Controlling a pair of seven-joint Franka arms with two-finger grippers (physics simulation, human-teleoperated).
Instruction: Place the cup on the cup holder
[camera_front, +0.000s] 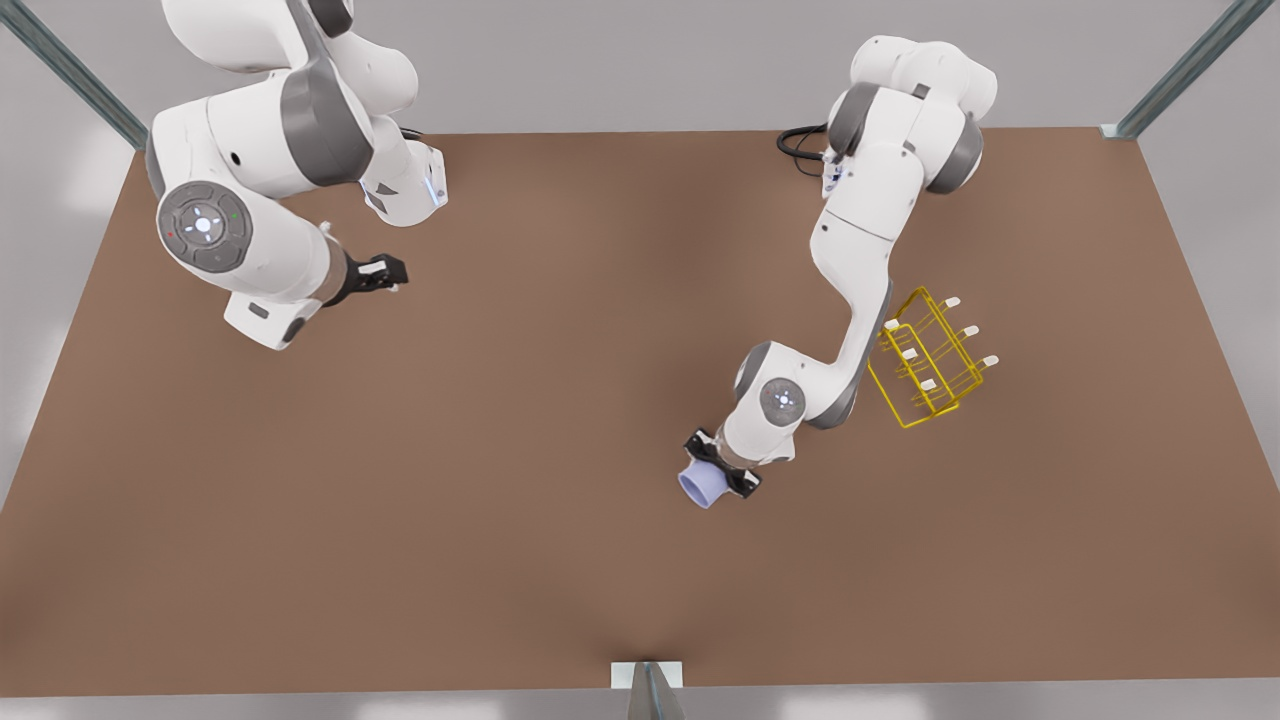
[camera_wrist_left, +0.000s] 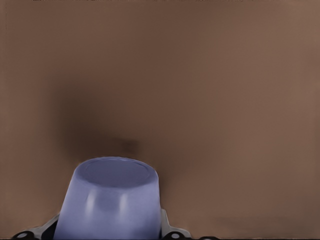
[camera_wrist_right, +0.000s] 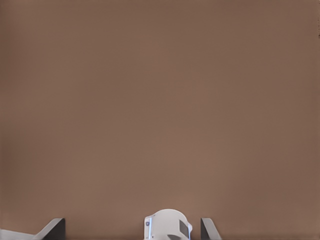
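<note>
**Soft, even light; weak shadows**

Lighting diffuse and bright, apparently from overhead. The brown surface (camera_front: 560, 420) shows broad, faint darker patches, no hard-edged shadows. In the left wrist view a smudgy dark shadow lies on the surface just beyond the cup (camera_wrist_left: 112, 200); the cup's side carries pale vertical sheen. White arm shells are bright, not blown out. Pale blurred glare patches sit off the surface's edges in the front view. Right wrist view evenly lit, slightly darker toward the corners.

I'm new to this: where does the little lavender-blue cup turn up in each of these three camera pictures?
Front view: the small lavender-blue tapered cup sits low and centre-right, clamped in the left gripper, apart from the yellow wire rack.
Left wrist view: the cup is at the lower edge, between the gripper's fingers.
Right wrist view: not in it.
Shared landmark: the brown table.
</note>
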